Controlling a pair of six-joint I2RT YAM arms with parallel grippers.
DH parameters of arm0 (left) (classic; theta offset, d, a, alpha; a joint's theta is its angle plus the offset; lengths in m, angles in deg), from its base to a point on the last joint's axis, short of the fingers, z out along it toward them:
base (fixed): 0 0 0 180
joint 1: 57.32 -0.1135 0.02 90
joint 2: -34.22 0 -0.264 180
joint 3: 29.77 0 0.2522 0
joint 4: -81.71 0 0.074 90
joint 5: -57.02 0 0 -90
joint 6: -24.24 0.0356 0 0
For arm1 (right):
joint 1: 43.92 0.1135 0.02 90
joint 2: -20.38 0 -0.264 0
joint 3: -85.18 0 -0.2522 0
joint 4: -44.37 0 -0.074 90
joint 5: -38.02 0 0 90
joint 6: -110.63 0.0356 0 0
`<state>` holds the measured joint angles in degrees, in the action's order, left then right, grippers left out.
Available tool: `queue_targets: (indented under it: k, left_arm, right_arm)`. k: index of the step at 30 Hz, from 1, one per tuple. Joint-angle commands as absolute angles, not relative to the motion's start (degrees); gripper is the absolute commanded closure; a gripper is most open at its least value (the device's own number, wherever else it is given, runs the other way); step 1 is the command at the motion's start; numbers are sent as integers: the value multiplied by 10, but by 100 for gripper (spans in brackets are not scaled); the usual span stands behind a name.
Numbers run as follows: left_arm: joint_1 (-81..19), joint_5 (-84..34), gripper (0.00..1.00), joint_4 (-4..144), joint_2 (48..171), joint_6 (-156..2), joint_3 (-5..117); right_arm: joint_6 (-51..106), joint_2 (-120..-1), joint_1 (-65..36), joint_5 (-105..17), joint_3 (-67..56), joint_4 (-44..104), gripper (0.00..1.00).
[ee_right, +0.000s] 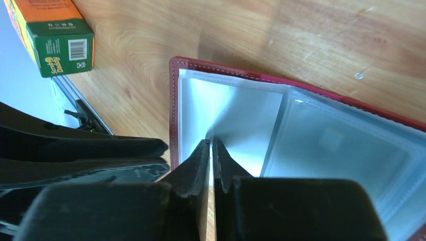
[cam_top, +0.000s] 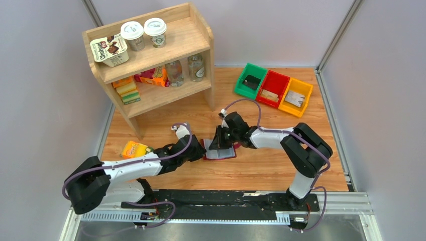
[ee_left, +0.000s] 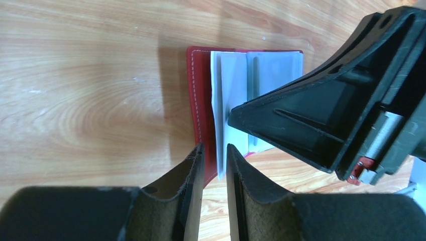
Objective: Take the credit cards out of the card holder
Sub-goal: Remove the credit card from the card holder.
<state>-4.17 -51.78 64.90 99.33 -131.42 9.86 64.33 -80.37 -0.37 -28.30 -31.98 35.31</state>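
Note:
The maroon card holder [cam_top: 227, 154] lies open on the wooden table, grey clear sleeves up; it also shows in the left wrist view [ee_left: 198, 90] and the right wrist view [ee_right: 174, 115]. My right gripper [cam_top: 220, 144] [ee_right: 210, 142] is shut, its tips touching one clear sleeve [ee_right: 236, 115] that lies flat on the left half. My left gripper [cam_top: 199, 149] [ee_left: 214, 148] is at the holder's left edge, jaws a narrow gap apart, empty. A black credit card [cam_top: 251, 82] lies in the green bin, and others lie in the red and yellow bins. I cannot tell whether cards are in the sleeves.
Green [cam_top: 241, 86], red [cam_top: 276, 80] and yellow [cam_top: 304, 90] bins stand at the back right. A wooden shelf [cam_top: 208, 55] with cups, bottles and boxes stands at the back left. An orange-and-green box [cam_top: 134, 149] [ee_right: 55, 35] lies just behind the left arm.

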Motion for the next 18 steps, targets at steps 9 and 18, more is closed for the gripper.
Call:
queue_targets:
  k: [9,18]
  left_arm:
    - [-42,-486,71,708,1099,-1301,150]
    - [-42,-490,72,684,1106,-1330,122]
  right_arm:
    - [626,-738,-1,-369,-315,310,95]
    - [583,-673,-2,-477,-316,208,73]
